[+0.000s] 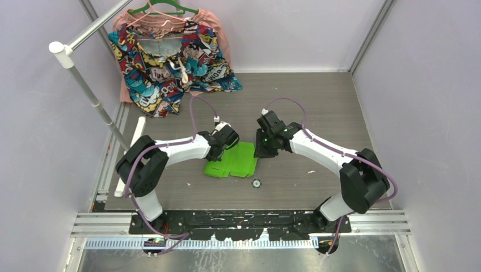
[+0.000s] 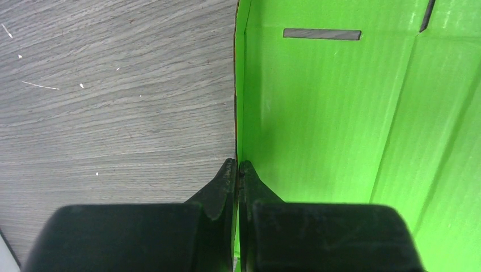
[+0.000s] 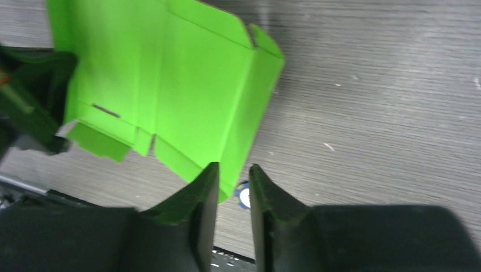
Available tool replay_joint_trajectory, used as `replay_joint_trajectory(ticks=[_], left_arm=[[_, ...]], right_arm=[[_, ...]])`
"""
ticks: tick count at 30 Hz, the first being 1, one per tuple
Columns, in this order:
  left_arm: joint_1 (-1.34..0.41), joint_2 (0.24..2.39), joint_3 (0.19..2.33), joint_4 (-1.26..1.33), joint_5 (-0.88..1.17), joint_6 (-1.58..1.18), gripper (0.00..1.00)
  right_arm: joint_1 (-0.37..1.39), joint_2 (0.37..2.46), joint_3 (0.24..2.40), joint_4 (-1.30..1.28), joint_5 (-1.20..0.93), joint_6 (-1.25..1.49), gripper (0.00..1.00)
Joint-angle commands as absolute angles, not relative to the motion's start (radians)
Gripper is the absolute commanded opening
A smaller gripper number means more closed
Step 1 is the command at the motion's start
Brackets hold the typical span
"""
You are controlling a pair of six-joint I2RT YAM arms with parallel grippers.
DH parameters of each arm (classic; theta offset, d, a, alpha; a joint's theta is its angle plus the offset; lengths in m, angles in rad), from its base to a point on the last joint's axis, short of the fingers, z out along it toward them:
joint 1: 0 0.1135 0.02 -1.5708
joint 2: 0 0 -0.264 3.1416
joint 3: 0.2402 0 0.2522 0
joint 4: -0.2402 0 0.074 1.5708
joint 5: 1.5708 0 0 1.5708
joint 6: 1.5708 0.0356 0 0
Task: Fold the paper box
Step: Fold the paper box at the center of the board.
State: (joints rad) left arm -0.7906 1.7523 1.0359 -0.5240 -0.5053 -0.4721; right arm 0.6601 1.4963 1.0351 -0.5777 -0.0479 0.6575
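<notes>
The paper box is a flat lime-green die-cut sheet with flaps and a slot, lying on the table between the two arms. My left gripper is shut on the sheet's left edge, and the panel spreads to the right of the fingers. In the top view that gripper sits at the sheet's far left corner. My right gripper is open, its jaws a little apart at the sheet's right edge; a green tip pokes into the gap, unclamped. From above, the right gripper stands at the sheet's right edge.
A small blue-and-white disc lies on the table just in front of the sheet, also seen between the right fingers. A colourful patterned garment hangs at the back left. A white rack pole slants along the left side.
</notes>
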Motion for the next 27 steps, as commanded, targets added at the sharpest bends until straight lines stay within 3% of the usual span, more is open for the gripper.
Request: replay_joint_trajectory(ticks=[1,8,27], left_arm=[[-0.792,1.757,1.018,-0.534,-0.474,-0.492,0.0],[-0.79,1.758,0.999,-0.488,-0.417,-0.493,0.0],[-0.79,1.743,0.976,-0.452,-0.368,-0.512,0.0]], right_arm=[[0.621,1.416,0.99,-0.564,-0.03,0.668,0.37],[0.601,1.387,0.946,-0.554,-0.027,0.673,0.48],[0.596,1.459,0.908,-0.482,-0.035,0.695,0.51]])
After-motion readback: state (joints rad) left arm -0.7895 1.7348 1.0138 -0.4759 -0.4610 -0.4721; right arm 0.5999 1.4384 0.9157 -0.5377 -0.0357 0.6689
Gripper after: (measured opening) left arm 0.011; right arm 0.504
